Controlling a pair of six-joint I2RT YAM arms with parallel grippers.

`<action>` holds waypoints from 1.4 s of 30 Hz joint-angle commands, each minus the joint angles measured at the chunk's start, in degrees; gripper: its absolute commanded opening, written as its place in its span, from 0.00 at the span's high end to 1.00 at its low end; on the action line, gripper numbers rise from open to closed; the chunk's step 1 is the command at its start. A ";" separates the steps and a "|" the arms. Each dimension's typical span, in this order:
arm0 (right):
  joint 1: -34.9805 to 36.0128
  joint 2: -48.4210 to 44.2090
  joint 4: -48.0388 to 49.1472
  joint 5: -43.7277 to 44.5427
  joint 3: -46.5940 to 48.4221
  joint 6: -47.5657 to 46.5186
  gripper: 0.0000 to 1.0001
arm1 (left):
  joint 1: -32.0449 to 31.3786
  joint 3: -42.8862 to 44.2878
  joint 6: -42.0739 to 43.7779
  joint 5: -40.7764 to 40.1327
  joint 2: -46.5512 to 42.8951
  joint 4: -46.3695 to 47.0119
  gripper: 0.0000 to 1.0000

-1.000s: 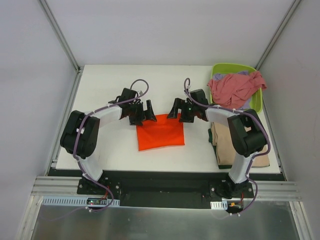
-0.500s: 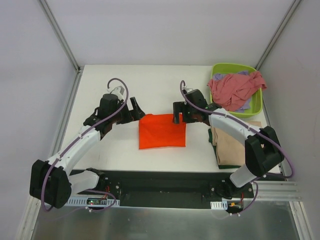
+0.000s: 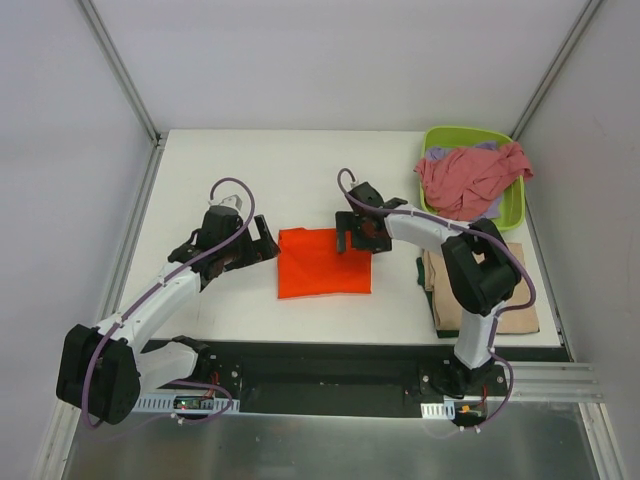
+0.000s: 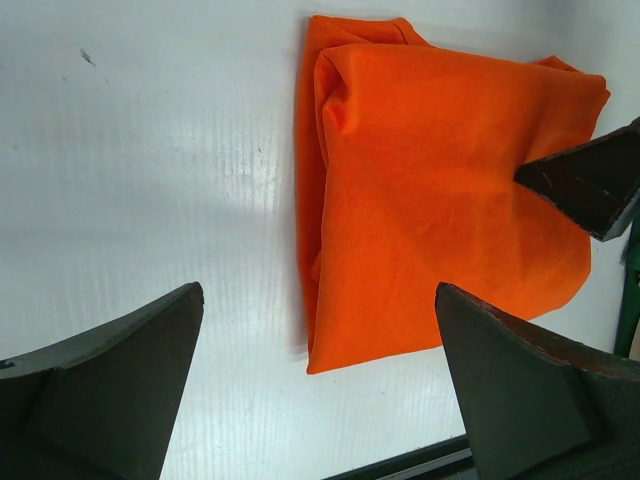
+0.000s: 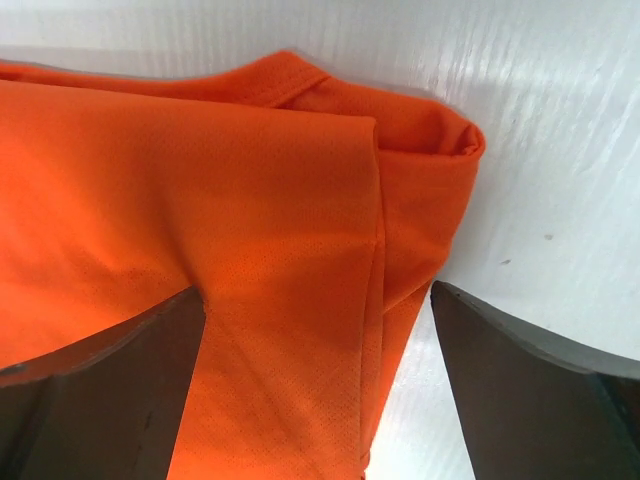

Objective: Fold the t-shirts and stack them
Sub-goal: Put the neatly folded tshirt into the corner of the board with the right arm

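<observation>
The bright orange t-shirt [image 3: 323, 263] lies folded into a flat square mid-table. It fills the right wrist view [image 5: 230, 250] and shows in the left wrist view [image 4: 440, 200]. My left gripper [image 3: 266, 247] is open and empty, raised over bare table just left of the shirt's left edge [image 4: 318, 292]. My right gripper [image 3: 353, 238] is open over the shirt's far right corner [image 5: 318, 292], holding nothing. One right fingertip [image 4: 590, 185] rests at the cloth. A tan folded shirt [image 3: 465, 285] lies at the right on a dark green one [image 3: 447, 328].
A lime-green tub [image 3: 462, 135] at the back right holds a crumpled dusty pink shirt [image 3: 470, 178] and a bit of lavender cloth [image 3: 488, 210]. Grey walls enclose the white table [image 3: 220, 170]. The table's near edge runs just below the shirt.
My left gripper has left the shirt's far edge. My left gripper swung left to the shirt's left side, then edged closer. My right gripper shifted a little over the far right corner. The shirt stays flat.
</observation>
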 commanded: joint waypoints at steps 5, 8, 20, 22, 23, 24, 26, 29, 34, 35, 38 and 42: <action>3.58 3.54 -5.09 6.81 2.57 8.02 0.09 | 0.47 0.15 -1.02 1.64 -0.07 0.21 0.01; 6.39 4.86 -6.77 11.12 3.36 9.78 0.16 | 0.47 0.06 -1.02 1.38 -0.95 0.21 0.01; 7.98 -2.59 -4.13 7.97 -0.59 2.24 0.92 | 0.47 -0.73 -0.06 -0.91 -4.37 -1.02 0.01; 7.98 -5.40 -6.67 8.93 -2.34 -0.13 1.00 | 0.47 -0.90 0.47 -1.52 -5.08 -1.37 0.01; 7.98 -6.90 -7.99 9.89 -3.92 -1.62 1.00 | 0.56 -1.08 0.73 -1.96 -5.87 -1.46 0.01; 7.89 -8.66 -9.05 11.55 -5.42 -2.42 1.00 | 0.56 -1.25 0.91 -2.40 -6.31 -1.55 0.01; 7.89 -12.08 -11.59 15.85 -7.62 -4.62 1.00 | 0.56 -1.52 1.17 -3.45 -7.10 -1.81 0.01; 7.89 -16.48 -16.42 24.81 -9.03 -6.73 1.00 | 0.56 -1.87 1.52 -4.16 -7.89 -1.99 0.01; 7.98 -19.92 -27.32 37.66 -7.72 -7.79 1.00 | 0.56 -2.48 2.31 -5.73 -9.21 -2.43 0.01; 7.98 -20.44 -28.64 39.50 -7.54 -7.88 1.00 | 0.56 -2.66 2.40 -6.35 -9.56 -2.60 0.01; 7.89 -21.77 -32.42 44.16 -6.66 -8.41 1.00 | 0.65 -3.01 2.40 -8.38 -10.97 -3.39 0.01; 7.89 -23.52 -37.08 47.25 -4.99 -8.76 1.00 | 0.56 -3.37 2.32 -10.22 -12.64 -4.27 0.01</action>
